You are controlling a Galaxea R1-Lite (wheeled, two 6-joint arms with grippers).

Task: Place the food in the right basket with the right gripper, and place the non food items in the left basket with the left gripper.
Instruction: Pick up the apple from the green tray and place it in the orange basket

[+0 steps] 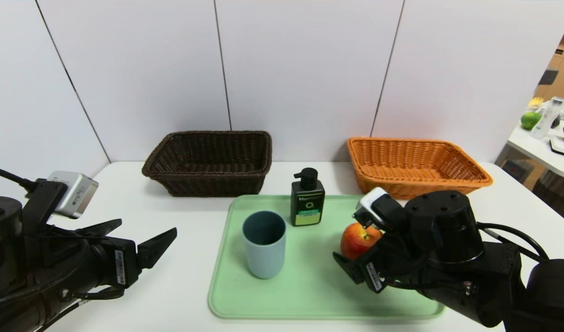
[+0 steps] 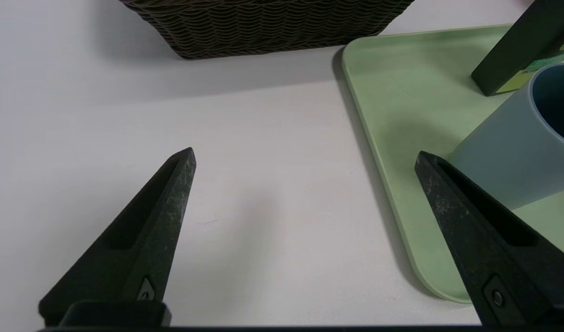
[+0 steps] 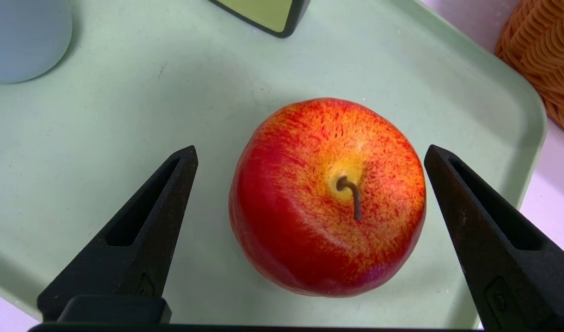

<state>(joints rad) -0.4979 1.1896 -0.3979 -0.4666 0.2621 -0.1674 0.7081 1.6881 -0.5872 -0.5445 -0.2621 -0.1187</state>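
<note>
The apple [image 3: 327,196] is framed between the 2 wide-spread jaws of the right gripper [image 3: 311,154], untouched; the left gripper [image 2: 305,157] is likewise spread wide.

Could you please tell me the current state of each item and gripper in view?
Apple: on tray, ungrasped.
Cup: upright on tray.
Pump bottle: upright on tray.
Dark basket: empty.
Orange basket: empty.
Left gripper: open, beside tray.
Right gripper: open, straddling apple.

red apple [image 3: 327,198], cup [image 1: 264,243], bottle [image 1: 307,198] on tray [image 1: 309,295]
</note>
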